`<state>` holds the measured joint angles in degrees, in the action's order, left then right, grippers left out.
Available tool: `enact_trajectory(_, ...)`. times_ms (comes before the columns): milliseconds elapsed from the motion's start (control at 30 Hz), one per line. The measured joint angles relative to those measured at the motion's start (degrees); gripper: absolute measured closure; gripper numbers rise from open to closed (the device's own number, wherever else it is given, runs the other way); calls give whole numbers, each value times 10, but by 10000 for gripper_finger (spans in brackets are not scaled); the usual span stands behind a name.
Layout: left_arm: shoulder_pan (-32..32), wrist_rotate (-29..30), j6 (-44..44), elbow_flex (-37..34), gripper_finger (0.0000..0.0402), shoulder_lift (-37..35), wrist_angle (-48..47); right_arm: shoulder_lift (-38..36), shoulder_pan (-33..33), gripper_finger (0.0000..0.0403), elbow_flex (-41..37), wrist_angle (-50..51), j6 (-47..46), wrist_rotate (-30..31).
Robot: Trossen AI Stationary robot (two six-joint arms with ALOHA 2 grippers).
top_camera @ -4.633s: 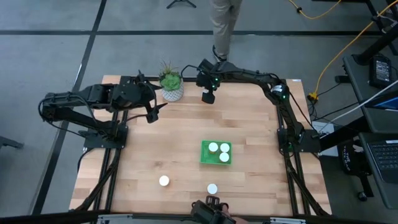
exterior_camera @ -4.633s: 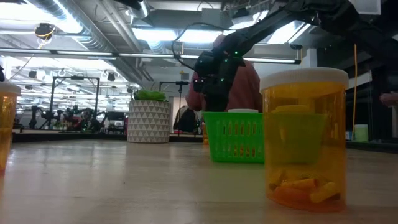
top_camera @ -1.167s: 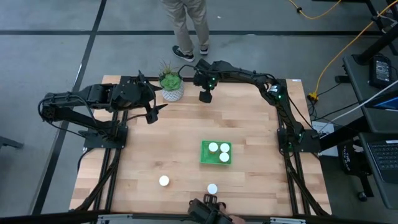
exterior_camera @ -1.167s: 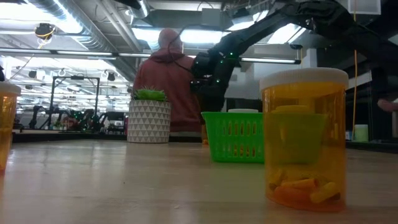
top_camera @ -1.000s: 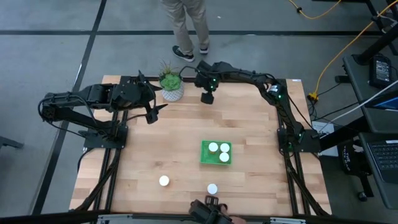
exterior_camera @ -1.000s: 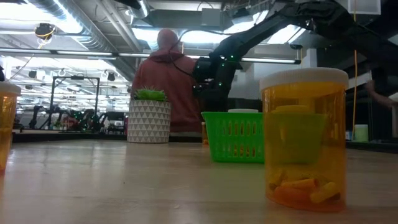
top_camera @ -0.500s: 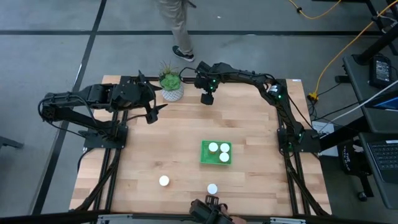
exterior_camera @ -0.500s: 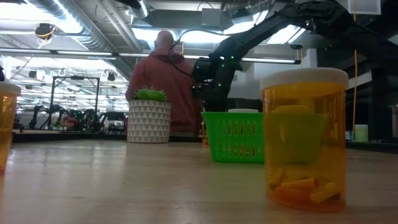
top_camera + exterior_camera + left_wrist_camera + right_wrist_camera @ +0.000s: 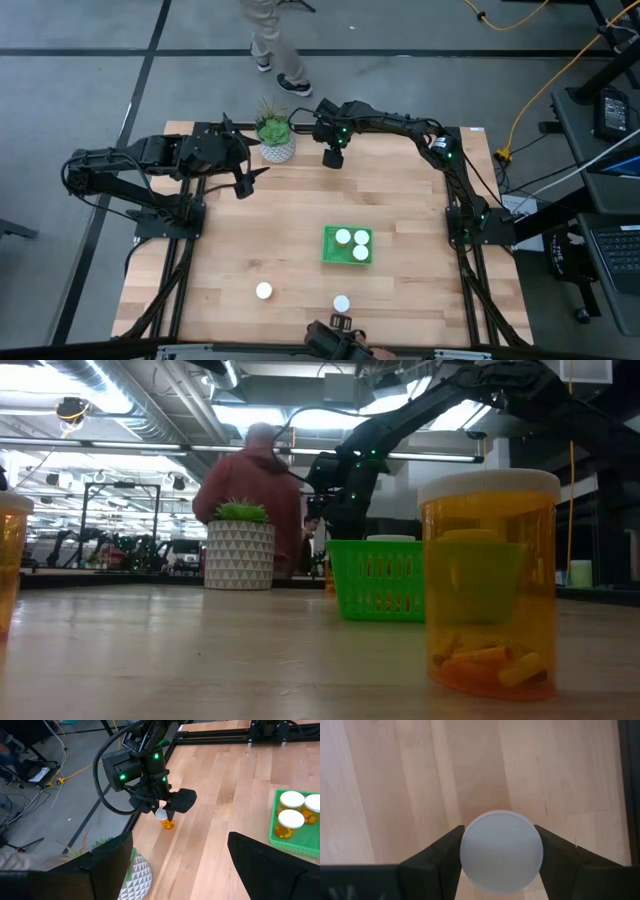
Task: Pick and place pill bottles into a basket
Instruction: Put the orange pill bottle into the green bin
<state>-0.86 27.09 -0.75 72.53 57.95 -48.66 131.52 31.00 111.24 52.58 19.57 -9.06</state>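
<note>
Meanwhile the right gripper (image 9: 334, 157) stays clamped on one pill bottle (image 9: 501, 851); left gripper (image 9: 247, 182) apart. Three bottles (image 9: 351, 244) fill the basket (image 9: 329, 256), two (image 9: 263, 291) stand loose.

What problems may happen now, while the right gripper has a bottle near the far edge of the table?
The right gripper holds a pill bottle only by its white cap, so the bottle may slip or tilt during the carry. The basket already holds three bottles; the free room is small, so a careless drop could land on a cap or the wall. The potted plant stands close by, and a wide swing might hit it.
</note>
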Motion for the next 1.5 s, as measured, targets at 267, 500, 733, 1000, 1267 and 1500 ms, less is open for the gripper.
enact_trajectory(267, 0, -1, 0, 0, 80, 0, 0, 0, 0, 193, 6, 36, 0, 0)
enact_trajectory(500, 0, -1, 9, 0, 80, 0, 0, 0, 0, 192, 43, 77, 0, 1)
enact_trajectory(733, 0, -1, 9, 0, 80, 0, 0, 0, -11, 192, 93, 133, 0, 1)
enact_trajectory(1000, 0, 6, 15, 0, 80, 0, -21, -4, -41, 193, 150, 198, 0, -5)
enact_trajectory(1267, 0, 7, 20, 0, 80, 0, -36, -14, -95, 193, 211, 281, -17, -37)
enact_trajectory(1500, 0, 4, 30, 0, 80, 0, -41, -40, -150, 193, 232, 316, -56, -42)
